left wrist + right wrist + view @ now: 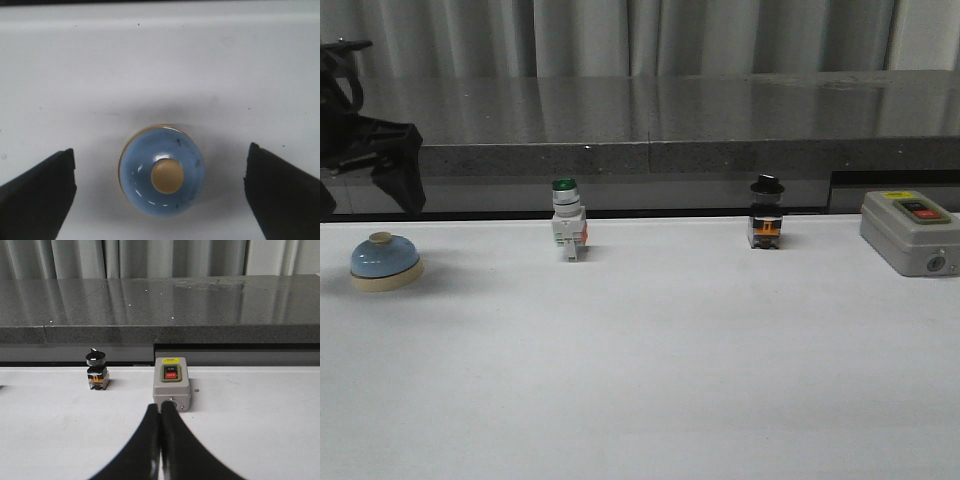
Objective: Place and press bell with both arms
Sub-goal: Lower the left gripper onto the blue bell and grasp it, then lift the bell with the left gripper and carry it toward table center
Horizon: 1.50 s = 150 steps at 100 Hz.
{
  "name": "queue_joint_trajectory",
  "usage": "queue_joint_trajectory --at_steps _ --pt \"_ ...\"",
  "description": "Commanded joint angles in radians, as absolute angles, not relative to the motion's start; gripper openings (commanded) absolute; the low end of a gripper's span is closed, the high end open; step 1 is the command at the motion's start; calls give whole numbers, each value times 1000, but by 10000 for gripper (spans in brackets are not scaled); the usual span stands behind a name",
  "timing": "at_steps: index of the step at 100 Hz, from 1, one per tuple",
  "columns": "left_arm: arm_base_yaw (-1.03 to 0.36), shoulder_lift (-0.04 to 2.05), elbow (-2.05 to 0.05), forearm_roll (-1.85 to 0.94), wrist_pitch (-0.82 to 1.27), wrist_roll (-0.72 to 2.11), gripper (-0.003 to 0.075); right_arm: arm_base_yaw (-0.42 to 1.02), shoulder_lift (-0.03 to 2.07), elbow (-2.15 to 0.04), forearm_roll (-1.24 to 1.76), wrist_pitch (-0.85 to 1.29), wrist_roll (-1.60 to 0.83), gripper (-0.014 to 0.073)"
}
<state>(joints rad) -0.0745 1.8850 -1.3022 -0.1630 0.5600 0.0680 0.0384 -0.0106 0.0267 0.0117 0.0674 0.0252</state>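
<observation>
At the table's (650,380) far left the bell (385,261) sits upright, with the left gripper (160,192) spread wide above it, fingers on either side and not touching. Further right stand a green-capped switch (567,220), a black-knobbed switch (766,214) and a grey box (910,230). The right gripper (160,440) is pressed together, empty.

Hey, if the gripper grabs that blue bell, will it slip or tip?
The bell's glossy rounded dome probably slips under pinching. Its wider cream base should resist tipping, though on the smooth white table it may slide when pushed.
</observation>
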Motion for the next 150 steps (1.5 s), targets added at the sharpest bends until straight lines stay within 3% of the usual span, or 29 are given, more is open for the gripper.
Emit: queue_joint_trajectory --at_steps 1,41,56,65,85,94,124,150 --pt "-89 1866 -1335 -169 502 69 651 30 -26 12 0 -15 24 -60" --pt "-115 1957 -1336 -162 460 69 651 30 -26 12 0 -15 24 -60" --pt "-115 1969 -1336 -162 463 69 617 30 -26 12 0 -15 24 -60" --pt "-115 1969 -1336 -162 463 69 554 30 -26 12 0 -15 24 -60" --pt "-115 1969 -1336 -162 474 69 274 30 -26 12 0 -15 24 -60" --pt "-115 1961 -1336 -162 496 69 209 30 -26 12 0 -15 24 -60" --pt "-164 1805 -1336 -162 609 71 198 30 -26 12 0 -15 24 -60" --pt "-359 1689 -1338 -162 648 72 198 30 -26 12 0 -15 24 -60"
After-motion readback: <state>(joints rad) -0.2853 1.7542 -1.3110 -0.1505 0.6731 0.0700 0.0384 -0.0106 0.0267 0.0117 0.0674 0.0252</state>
